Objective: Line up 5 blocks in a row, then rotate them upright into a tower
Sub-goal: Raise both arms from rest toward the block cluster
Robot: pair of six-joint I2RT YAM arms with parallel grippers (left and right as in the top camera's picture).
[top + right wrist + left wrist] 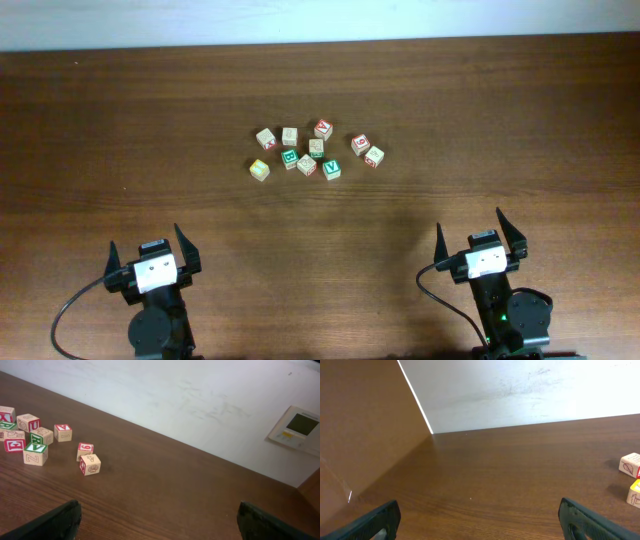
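Overhead view of a brown wooden surface (120, 120) with two robot arms at its near edge. The left claw (146, 240) and the right claw (468, 220) both point away from the robot toward a pale wall (175, 400). Each has its fingers spread wide and holds nothing.

The blocks (316, 148), small pale wooden alphabet cubes, lie in a loose cluster ahead of both claws and between them. They are forward and to the right of the left claw, forward and to the left of the right claw, and well apart from either. All rest flat on the surface with small gaps between most of them.

A V block (331, 170) with a green letter sits on the side of the cluster nearest the claws. A 6 block (85, 448) with a red digit stands a little apart from the rest, beside one pale cube, on the right claw's side. A yellow block (259, 169) marks the edge toward the left claw.

The wide fingers suggest that each claw is ready to straddle a cube. The gaps should leave room for the fingers to slip in. The task appears to be at its start, and the pale cube beside the 6 block looks the easiest reach for the right claw.
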